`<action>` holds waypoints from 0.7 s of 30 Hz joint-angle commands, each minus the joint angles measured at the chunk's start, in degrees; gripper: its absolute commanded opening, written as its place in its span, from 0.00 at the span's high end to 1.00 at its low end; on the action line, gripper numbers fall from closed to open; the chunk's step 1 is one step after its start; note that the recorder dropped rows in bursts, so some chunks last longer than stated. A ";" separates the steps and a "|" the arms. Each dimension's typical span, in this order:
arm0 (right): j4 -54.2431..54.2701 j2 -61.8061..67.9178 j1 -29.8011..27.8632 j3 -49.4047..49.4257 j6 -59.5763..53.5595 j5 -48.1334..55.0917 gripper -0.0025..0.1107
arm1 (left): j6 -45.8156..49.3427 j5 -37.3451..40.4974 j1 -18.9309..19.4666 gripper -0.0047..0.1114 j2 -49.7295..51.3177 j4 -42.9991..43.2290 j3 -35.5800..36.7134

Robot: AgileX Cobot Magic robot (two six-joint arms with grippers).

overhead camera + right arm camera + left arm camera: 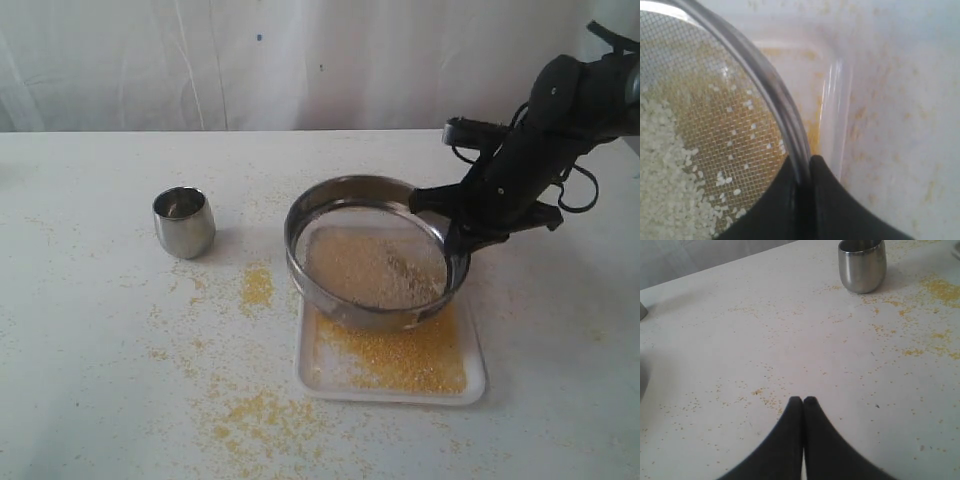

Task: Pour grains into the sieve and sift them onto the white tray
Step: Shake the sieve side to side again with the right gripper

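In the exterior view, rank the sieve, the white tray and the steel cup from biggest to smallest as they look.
The sieve and white tray: about alike; sieve overlaps tray, so unranked.
Then the steel cup, smallest.

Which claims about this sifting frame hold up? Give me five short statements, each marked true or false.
1. The right gripper is clamped on the rim of the sieve. True.
2. The steel cup lies tipped on its side. False: it stands upright on the table, apart from the sieve.
3. Yellow grains lie on the white tray under the sieve. True.
4. The left gripper holds the cup. False: it is shut on nothing, clear of the cup.
5. No grain has landed outside the tray. False: spilled grains are scattered over the table.
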 commanded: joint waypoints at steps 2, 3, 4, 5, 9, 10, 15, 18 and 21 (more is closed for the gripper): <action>0.38 0.00 0.43 0.72 -3.99 -8.90 0.98 | -0.05 0.03 -0.54 0.96 -0.26 -0.15 0.20; 0.80 0.00 0.43 0.58 -2.22 -10.20 0.98 | -0.05 0.03 -0.54 0.96 -0.26 -0.15 0.20; 0.89 -0.30 0.43 0.49 0.51 -8.33 0.98 | -0.05 0.03 -0.54 0.96 -0.26 -0.15 0.20; 0.89 -0.78 0.43 0.49 2.73 -3.86 0.98 | -0.05 0.03 -0.54 0.96 -0.26 -0.15 0.20; 0.53 -1.17 1.08 1.62 0.79 7.97 0.98 | -0.05 0.03 -0.54 0.96 -0.26 -0.15 0.20; 0.26 -1.17 1.08 1.62 -2.37 4.48 0.98 | -0.05 0.03 -0.54 0.96 -0.26 -0.15 0.20; 0.92 -1.33 0.66 1.50 1.91 -6.11 0.98 | -0.05 0.03 -0.54 0.96 -0.26 -0.15 0.20; 0.71 -1.45 0.66 1.78 3.29 6.16 0.98 | -0.05 0.03 -0.54 0.96 -0.26 -0.15 0.20; 0.13 -1.35 0.66 2.21 -3.21 -0.08 0.98 | -0.05 0.03 -0.54 0.96 -0.26 -0.15 0.20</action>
